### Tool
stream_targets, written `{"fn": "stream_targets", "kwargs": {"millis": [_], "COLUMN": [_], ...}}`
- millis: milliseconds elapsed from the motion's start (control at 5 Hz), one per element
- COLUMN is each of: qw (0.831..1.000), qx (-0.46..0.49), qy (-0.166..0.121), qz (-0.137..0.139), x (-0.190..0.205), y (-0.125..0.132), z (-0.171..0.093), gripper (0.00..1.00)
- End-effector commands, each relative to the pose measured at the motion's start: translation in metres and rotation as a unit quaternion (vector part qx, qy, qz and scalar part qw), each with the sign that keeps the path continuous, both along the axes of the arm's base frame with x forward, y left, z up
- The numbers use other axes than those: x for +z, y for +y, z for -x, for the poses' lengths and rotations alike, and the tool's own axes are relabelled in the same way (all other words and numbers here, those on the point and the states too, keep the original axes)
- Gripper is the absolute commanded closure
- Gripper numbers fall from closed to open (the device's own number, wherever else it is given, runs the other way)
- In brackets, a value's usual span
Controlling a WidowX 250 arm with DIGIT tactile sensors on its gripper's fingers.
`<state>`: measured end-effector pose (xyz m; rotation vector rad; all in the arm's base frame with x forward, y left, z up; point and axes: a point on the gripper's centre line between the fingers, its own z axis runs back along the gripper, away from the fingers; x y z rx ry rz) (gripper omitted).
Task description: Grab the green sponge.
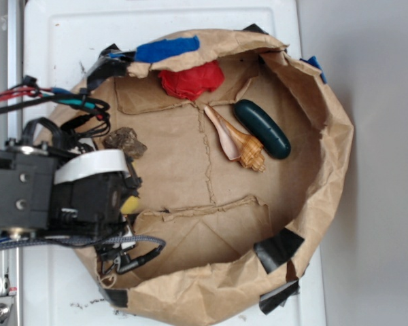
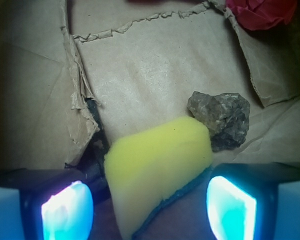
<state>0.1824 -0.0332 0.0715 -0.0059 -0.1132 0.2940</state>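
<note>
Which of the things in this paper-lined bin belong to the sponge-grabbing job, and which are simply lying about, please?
Part of the job:
- green sponge, yellow foam with a dark-green edge, lying between the fingers
- tool, open on either side of the sponge

Just lying about:
- grey rock, beside the sponge
- red cloth
- seashell
- dark-green capsule
- blue item on the bin's rim

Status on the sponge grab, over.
Gripper open, fingers straddling green sponge, not closed. Rock sits just beyond the sponge, apparently touching it.
</note>
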Motion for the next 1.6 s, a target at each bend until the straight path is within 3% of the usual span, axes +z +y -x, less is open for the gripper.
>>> {"fn": "stream_targets", "kwargs": {"millis": [0,600,1000,1400], "qw": [1.0,1.0,1.0,0.997], "qx": [0.01,0.011,0.022,0.068], "qy": [-0.004,-0.016,-0.005,0.024], "qz": [-0.007,-0.008,0.001,0.007], "x": [0.002,0.004,0.011,0.011], "y": [-0.011,-0.013,-0.008,0.011], "z": [0.0,0.032,0.032,0.011], "gripper": [0.0,0.0,0.0,0.0]}}
